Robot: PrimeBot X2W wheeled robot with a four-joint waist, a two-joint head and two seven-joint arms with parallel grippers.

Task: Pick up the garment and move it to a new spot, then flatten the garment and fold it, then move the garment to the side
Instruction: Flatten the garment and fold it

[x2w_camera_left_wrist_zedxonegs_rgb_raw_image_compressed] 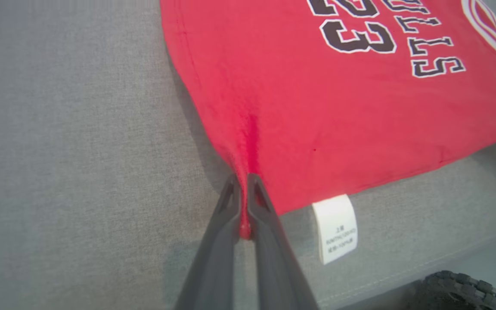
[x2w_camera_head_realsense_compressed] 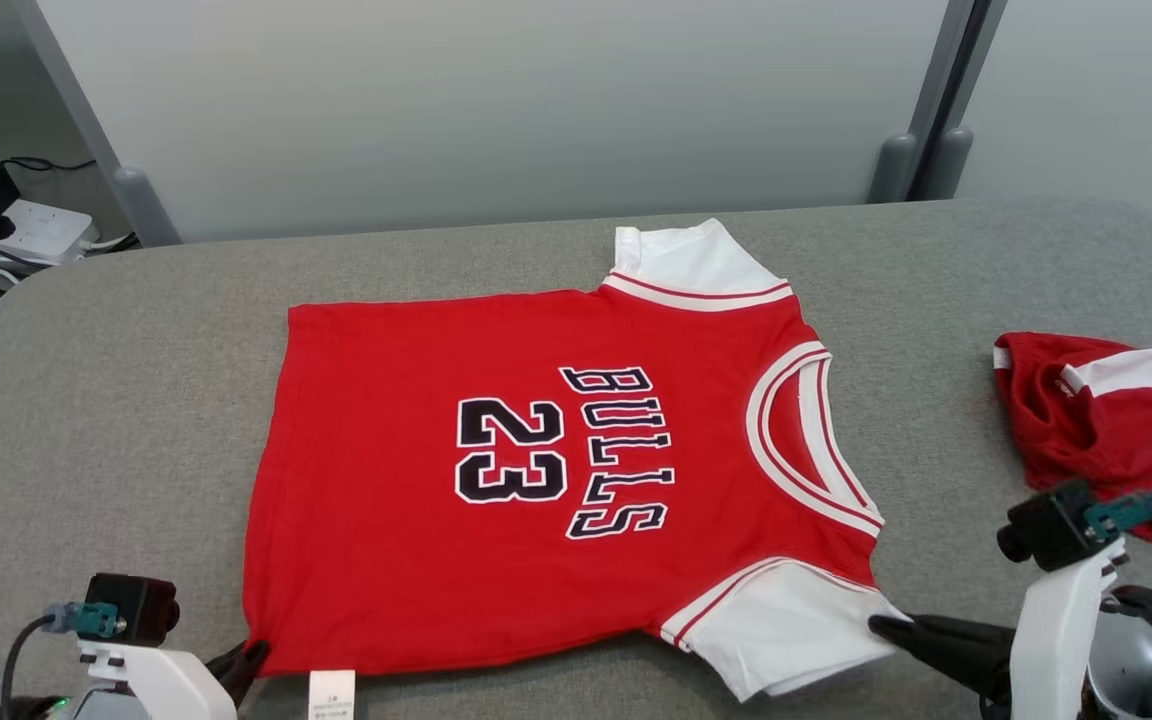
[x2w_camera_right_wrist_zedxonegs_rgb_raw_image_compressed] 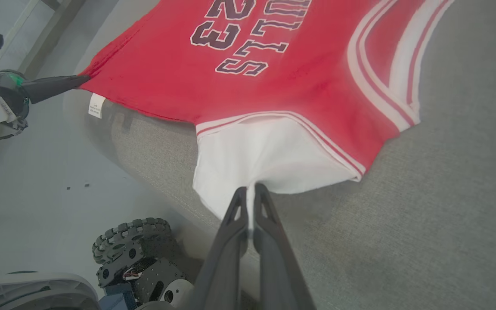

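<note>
A red jersey (x2w_camera_head_realsense_compressed: pixel 536 480) lies flat, print up, on a grey padded table (x2w_camera_head_realsense_compressed: pixel 136 330). Our left pincer (x2w_camera_left_wrist_zedxonegs_rgb_raw_image_compressed: pixel 243 178), pressed together, pinches the jersey's near hem corner. A white care label (x2w_camera_left_wrist_zedxonegs_rgb_raw_image_compressed: pixel 336 228) hangs just right of its tips. Our right pincer (x2w_camera_right_wrist_zedxonegs_rgb_raw_image_compressed: pixel 250 189) pinches the edge of the near white sleeve (x2w_camera_right_wrist_zedxonegs_rgb_raw_image_compressed: pixel 265 159). Beyond that pincer, apart from it, a second red garment (x2w_camera_head_realsense_compressed: pixel 1106 430) lies crumpled. The sleeve grip looks thin, perhaps one layer only. If we lift, it could slip free, or uneven pulling could bunch the flattened cloth.
</note>
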